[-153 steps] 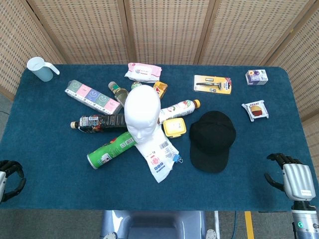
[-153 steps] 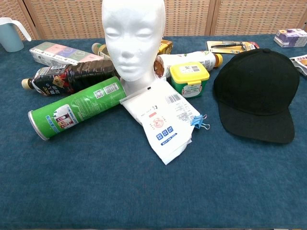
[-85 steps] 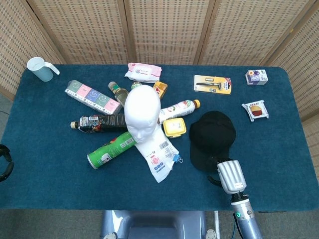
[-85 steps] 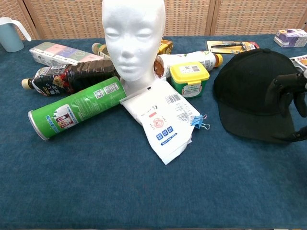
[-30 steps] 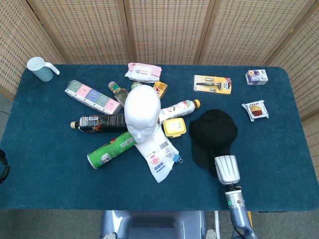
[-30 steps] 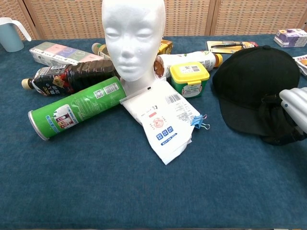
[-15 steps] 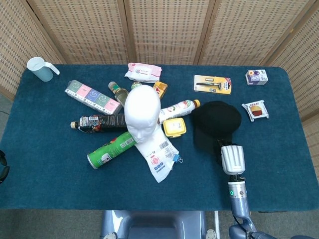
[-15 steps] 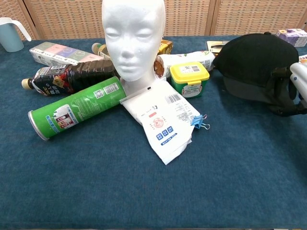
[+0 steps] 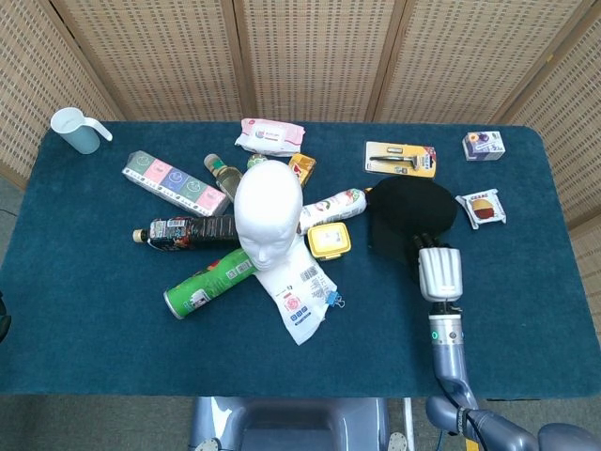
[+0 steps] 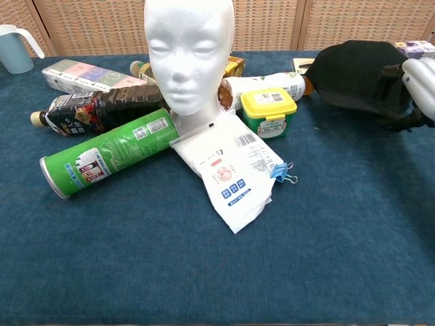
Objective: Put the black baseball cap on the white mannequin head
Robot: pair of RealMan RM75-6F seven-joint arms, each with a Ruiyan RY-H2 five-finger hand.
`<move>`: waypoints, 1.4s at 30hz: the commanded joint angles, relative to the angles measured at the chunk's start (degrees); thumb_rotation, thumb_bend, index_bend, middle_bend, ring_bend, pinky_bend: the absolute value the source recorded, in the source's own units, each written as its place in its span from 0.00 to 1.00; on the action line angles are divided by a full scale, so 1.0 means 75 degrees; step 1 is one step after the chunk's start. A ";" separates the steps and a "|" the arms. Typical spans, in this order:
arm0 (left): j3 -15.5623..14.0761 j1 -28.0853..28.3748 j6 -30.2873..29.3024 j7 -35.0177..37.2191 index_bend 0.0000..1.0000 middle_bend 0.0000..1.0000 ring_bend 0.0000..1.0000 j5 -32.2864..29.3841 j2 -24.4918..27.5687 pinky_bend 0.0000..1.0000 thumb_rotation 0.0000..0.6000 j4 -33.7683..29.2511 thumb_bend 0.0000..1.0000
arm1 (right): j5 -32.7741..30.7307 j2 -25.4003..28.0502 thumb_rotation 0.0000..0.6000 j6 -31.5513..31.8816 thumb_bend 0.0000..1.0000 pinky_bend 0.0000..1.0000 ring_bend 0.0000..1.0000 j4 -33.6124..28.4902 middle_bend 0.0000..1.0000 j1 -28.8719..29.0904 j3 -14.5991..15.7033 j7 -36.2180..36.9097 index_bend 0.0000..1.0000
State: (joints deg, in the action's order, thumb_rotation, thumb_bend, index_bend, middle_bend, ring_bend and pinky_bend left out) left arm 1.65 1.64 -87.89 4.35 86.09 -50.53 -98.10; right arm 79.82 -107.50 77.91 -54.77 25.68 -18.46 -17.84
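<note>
Right hand (image 9: 439,272) holds the black cap (image 9: 410,214) beside the mannequin head (image 9: 268,211).

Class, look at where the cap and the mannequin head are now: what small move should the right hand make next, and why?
Probably lift the black baseball cap higher, still right of the white mannequin head. The right hand grips the cap off the table, right of the head, whose crown is bare; the yellow tub and bottles lie between.
</note>
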 commanded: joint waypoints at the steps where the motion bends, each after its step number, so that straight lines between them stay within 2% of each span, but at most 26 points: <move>1: 0.0000 -0.0007 -0.0007 0.0012 0.55 0.41 0.29 0.0002 0.0017 0.30 1.00 -0.0006 0.35 | -0.0179 -0.0047 1.00 -0.0102 0.39 0.64 0.48 0.0162 0.38 0.0160 -0.0131 -0.0049 0.41; 4: -0.0002 -0.0028 -0.0028 0.0030 0.55 0.41 0.29 -0.0003 0.0050 0.30 1.00 -0.0015 0.35 | -0.0456 -0.0037 1.00 -0.0198 0.40 0.66 0.48 0.0127 0.37 0.0278 -0.0362 0.0082 0.40; 8: -0.0007 -0.0052 -0.0040 0.0042 0.55 0.41 0.29 -0.0015 0.0078 0.30 1.00 -0.0034 0.35 | -0.0639 0.0027 1.00 -0.0496 0.40 0.69 0.50 0.0203 0.40 0.0426 -0.0351 -0.0094 0.43; 15: -0.0025 -0.0110 -0.0087 0.0068 0.55 0.41 0.29 -0.0024 0.0082 0.30 1.00 -0.0048 0.35 | -0.0777 0.0119 1.00 -0.0731 0.40 0.84 0.67 0.0230 0.60 0.0548 -0.0237 -0.0144 0.62; 21: -0.0014 -0.0140 -0.0127 0.0095 0.55 0.41 0.29 -0.0041 0.0078 0.30 1.00 -0.0031 0.35 | -0.0479 0.0270 1.00 -0.0252 0.41 0.92 0.75 0.0123 0.65 0.0549 -0.0145 0.0280 0.67; 29: -0.0029 -0.0151 -0.0095 0.0111 0.55 0.41 0.29 -0.0045 0.0015 0.30 1.00 -0.0003 0.35 | 0.0086 0.0686 1.00 0.0625 0.41 0.93 0.76 -0.0188 0.66 0.0485 -0.0068 0.0948 0.67; 35: -0.0028 -0.0132 -0.0058 0.0100 0.55 0.41 0.29 -0.0028 -0.0014 0.30 1.00 -0.0001 0.35 | 0.0729 0.0875 1.00 0.1557 0.41 0.93 0.77 -0.0013 0.66 0.0492 0.0031 0.1665 0.68; 42: -0.0019 -0.0105 -0.0037 0.0069 0.55 0.41 0.29 0.0001 -0.0022 0.30 1.00 -0.0032 0.35 | 0.1166 0.0994 1.00 0.2209 0.41 0.93 0.77 0.0170 0.66 0.0574 0.0056 0.2150 0.68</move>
State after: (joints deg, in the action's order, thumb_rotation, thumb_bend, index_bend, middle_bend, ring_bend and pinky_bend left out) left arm 1.50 0.83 -88.18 4.89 86.07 -50.69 -98.31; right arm 87.76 -100.42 93.49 -53.89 29.74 -18.10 -2.47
